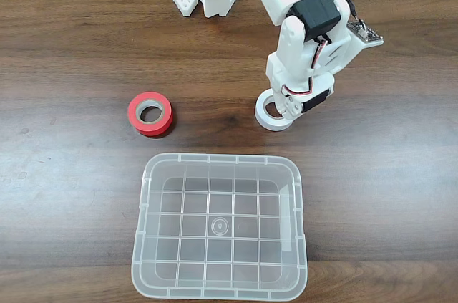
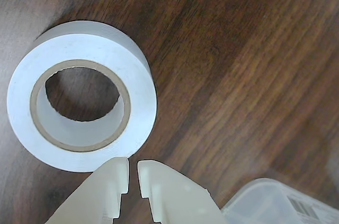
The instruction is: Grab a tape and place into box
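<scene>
1. Seen in the fixed view, the arm reaches down from the top edge, and its hand (image 1: 286,108) sits low over the tape (image 1: 272,113), which lies flat on the wooden surface (image 1: 71,66). The arm covers the roll's right part, so this view does not settle how the fingers stand. The box (image 1: 219,225) lies just below the tape, open side up and holding nothing, close enough for a short carry. A red roll (image 1: 151,113) lies well apart to the left, level with the tape.

2. Closer, in the wrist view, the hand (image 2: 132,173) enters from the bottom edge with its two tips nearly together, only a thin slit between them, and nothing held. The tips sit at the lower rim of the tape (image 2: 82,96), outside the roll and not around its wall. I judge the fingers must spread before one can enter the hole. A corner of the box (image 2: 286,203) shows at lower right.
</scene>
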Tool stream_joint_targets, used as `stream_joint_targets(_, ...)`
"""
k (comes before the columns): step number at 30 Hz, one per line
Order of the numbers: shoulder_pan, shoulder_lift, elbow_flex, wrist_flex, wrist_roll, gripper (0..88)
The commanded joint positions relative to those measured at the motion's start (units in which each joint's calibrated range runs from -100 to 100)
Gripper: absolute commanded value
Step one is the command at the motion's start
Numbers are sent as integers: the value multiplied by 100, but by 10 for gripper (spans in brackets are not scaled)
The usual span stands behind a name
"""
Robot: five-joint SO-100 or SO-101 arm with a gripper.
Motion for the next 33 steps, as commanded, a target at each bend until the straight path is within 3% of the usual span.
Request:
stream_joint_targets(1,-20,-35,-538,-73,5,13)
stream_joint_targets(5,-5,-19,-486,-47,-53,39)
stream_joint_targets(10,24,-11,-451,-13,-143,201)
stream_joint_targets(13,-35,-11,-284,-13,-137,251)
stream_joint_targets(30,9,746,13,-381,-132,248)
stream_joint_targets(33,-27,746,5,-381,-143,171)
